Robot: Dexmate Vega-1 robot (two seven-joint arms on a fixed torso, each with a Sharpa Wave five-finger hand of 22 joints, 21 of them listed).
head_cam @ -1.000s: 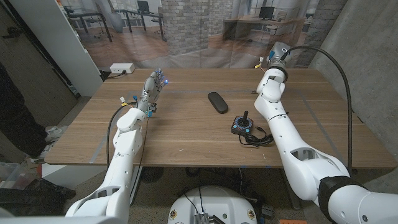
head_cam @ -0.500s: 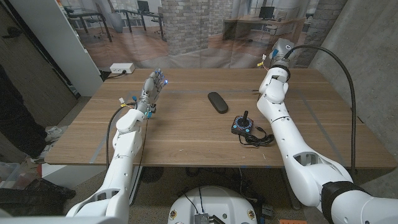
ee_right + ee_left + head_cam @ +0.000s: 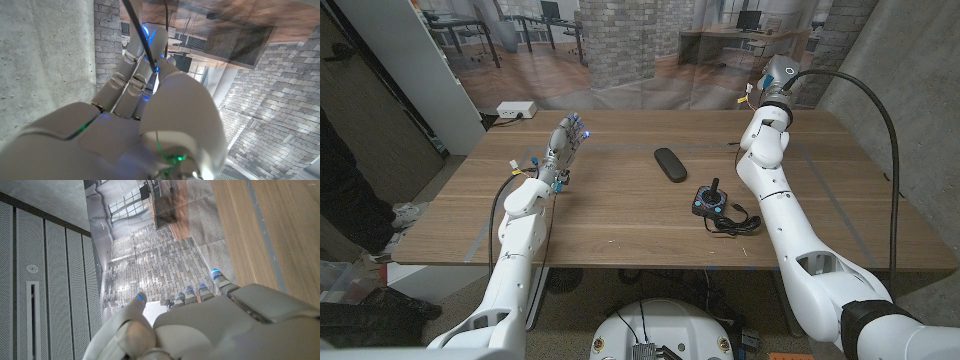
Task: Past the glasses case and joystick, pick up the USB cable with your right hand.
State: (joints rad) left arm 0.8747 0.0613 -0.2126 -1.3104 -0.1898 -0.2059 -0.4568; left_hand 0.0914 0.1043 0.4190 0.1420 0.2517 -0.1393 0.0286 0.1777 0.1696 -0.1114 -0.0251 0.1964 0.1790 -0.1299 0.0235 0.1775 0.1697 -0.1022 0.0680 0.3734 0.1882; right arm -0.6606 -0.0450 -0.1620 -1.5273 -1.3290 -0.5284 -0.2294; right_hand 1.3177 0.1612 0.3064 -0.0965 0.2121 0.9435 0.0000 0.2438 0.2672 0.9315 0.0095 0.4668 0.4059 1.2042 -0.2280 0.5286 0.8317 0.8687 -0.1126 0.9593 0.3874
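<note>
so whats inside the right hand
A thin black cable runs between the right hand's fingers, pinched there. Its plug end is covered by the hand.

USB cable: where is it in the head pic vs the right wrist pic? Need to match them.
Head view: the USB cable is mostly hidden behind the right hand at the table's far right corner.
Right wrist view: the cable is the dark line running between the thumb and the fingers.
Shared landmark: the right hand that holds it.
</note>
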